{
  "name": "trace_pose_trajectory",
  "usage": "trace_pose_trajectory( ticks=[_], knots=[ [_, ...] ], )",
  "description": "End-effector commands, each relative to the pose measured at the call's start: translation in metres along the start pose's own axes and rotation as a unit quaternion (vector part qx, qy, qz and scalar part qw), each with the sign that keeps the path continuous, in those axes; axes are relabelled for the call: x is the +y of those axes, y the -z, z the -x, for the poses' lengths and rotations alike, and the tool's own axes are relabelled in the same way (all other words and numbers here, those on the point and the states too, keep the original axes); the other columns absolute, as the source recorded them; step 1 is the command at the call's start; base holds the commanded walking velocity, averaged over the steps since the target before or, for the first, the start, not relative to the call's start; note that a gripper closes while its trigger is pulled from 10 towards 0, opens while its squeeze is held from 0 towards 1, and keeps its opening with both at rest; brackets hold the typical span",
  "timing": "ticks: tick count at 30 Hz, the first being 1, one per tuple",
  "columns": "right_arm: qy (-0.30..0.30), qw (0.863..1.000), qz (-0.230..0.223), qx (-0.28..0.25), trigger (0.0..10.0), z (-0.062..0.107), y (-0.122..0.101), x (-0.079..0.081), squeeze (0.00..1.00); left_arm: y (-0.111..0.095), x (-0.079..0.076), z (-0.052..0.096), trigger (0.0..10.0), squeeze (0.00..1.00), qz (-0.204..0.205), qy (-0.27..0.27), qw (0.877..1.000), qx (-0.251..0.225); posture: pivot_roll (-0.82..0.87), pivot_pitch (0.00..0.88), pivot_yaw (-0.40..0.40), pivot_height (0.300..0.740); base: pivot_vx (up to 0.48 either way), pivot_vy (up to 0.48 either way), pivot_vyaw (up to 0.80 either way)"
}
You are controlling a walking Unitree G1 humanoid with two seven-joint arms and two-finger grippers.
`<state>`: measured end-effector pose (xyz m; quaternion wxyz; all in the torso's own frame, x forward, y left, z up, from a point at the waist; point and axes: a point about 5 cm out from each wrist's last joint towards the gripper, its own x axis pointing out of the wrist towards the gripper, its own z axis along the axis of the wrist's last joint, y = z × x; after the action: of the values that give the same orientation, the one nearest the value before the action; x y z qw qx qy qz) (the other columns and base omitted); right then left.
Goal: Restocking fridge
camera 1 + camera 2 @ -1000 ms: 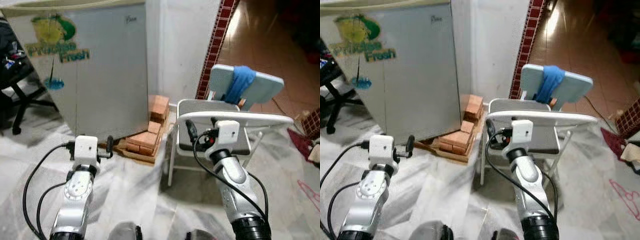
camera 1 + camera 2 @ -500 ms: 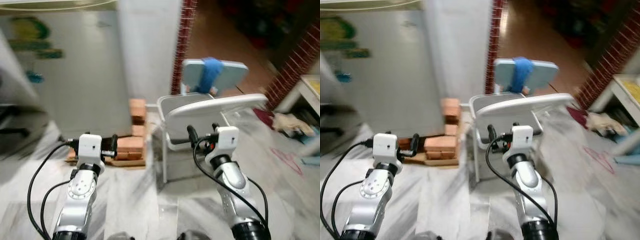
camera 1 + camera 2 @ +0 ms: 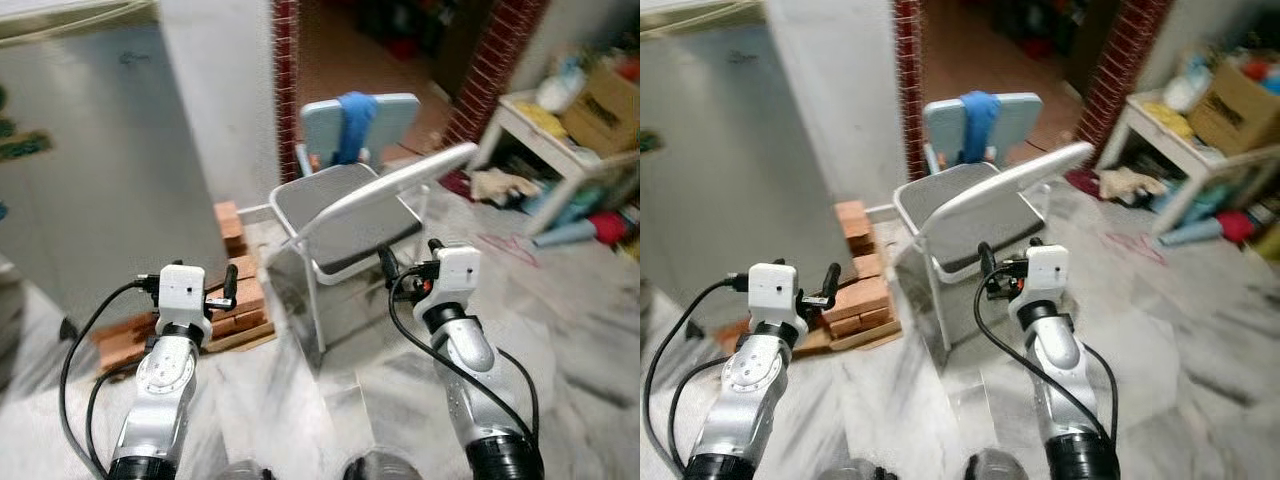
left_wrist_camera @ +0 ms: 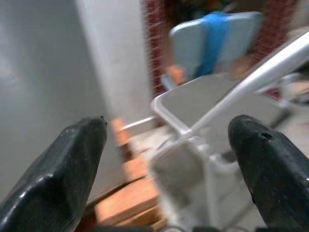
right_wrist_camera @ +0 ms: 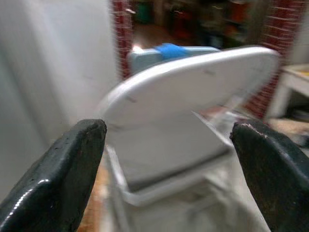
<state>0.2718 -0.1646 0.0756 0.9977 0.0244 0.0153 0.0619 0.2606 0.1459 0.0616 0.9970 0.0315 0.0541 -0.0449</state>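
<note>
Two grippers: left gripper (image 3: 228, 292) and right gripper (image 3: 384, 268) are both held out ahead at waist height, fingers spread wide, nothing between them.
Left fingers: the wrist view shows the two black fingers (image 4: 58, 179) far apart, with the chair seen through the gap.
Right fingers: likewise spread (image 5: 58, 169), the chair's white back in the gap.
Change: the whole head view has swung to the robot's right within the last second. The fridge, which took up the upper left before, is now pushed to the left edge; a brick doorway and a white table have come into view on the right. That is camera motion, not things moving; the blur fits a turn or a step.
Fridge (image 3: 80, 170): at far left, door closed, standing beside a stack of bricks (image 3: 235, 285) on a board.
Chair (image 3: 345, 215): grey seat, white back, straight ahead, between the two grippers; a second pale-blue chair (image 3: 355, 120) with a blue cloth stands behind it.
Table (image 3: 560, 150): at right, cluttered with a box and cloths, more clutter beneath.
Stock: no item for the fridge can be made out.
Meaning: the robot appears to be turning from the fridge toward the table side, likely to fetch something. The restocking looks barely begun.
Risk: the chair stands close in its path.
</note>
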Motion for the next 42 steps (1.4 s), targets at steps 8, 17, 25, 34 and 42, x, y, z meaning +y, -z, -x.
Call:
trace_pose_trajectory(
  ticks=[8, 17, 25, 34, 42],
  knots=[
    [-0.013, 1.000, -0.009, -0.018, 10.0, -0.005, -0.007, 0.009, 0.00, 0.002, 0.010, 0.000, 10.0, 0.00, -0.011, -0.008, 1.000, 0.006, 0.04, 0.000, 0.023, 0.740, 0.000, 0.480, -0.14],
    [-0.017, 1.000, -0.007, -0.017, 10.0, -0.006, -0.005, 0.012, 0.00, 0.008, 0.012, 0.000, 10.0, 0.00, -0.012, -0.008, 1.000, 0.023, 0.05, 0.001, 0.027, 0.740, 0.000, 0.452, 0.00],
    [-0.003, 0.998, 0.047, -0.033, 10.0, -0.002, -0.010, 0.002, 0.00, 0.002, 0.018, 0.003, 10.0, 0.00, -0.017, -0.009, 1.000, 0.003, 0.04, 0.005, 0.024, 0.740, -0.060, 0.420, 0.00],
    [0.009, 0.997, 0.067, -0.026, 10.0, 0.005, -0.009, -0.012, 0.00, 0.009, 0.031, 0.015, 10.0, 0.00, -0.028, -0.031, 0.999, 0.011, 0.06, 0.022, -0.019, 0.740, 0.000, 0.436, 0.00],
    [0.020, 0.998, 0.056, -0.016, 10.0, 0.018, -0.002, -0.013, 0.00, 0.013, 0.034, 0.031, 10.0, 0.00, -0.030, -0.038, 0.999, 0.020, 0.07, 0.004, -0.014, 0.740, 0.000, 0.439, 0.00]
  ],
)
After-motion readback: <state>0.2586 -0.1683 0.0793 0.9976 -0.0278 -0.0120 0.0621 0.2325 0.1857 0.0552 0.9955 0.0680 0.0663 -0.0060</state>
